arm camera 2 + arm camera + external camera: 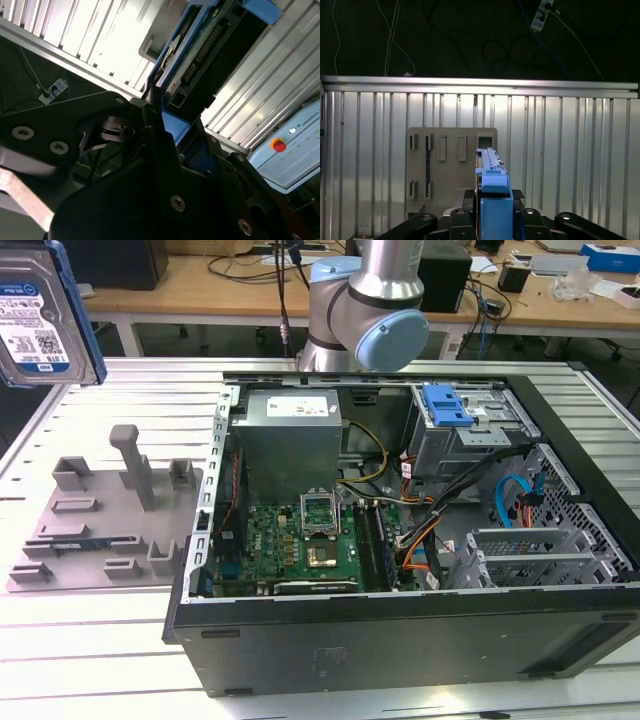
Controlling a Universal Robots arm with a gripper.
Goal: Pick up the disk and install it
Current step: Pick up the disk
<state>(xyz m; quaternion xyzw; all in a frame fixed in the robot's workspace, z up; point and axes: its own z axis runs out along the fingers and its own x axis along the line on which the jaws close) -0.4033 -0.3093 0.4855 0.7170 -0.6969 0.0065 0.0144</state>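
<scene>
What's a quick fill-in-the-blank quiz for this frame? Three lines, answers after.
1. The claw is ____ on the disk.
2. The disk's plastic rails are ____.
3. The grey fixture lies to the exterior view's ____ of the computer case.
Answers: shut; blue; left.

an open computer case [400, 635] lies on the slatted metal table [100, 640] beside a grey plastic fixture [110, 527].

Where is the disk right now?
In the exterior view's upper left, the disk is held aloft in the gripper, above the grey fixture tray.
</scene>
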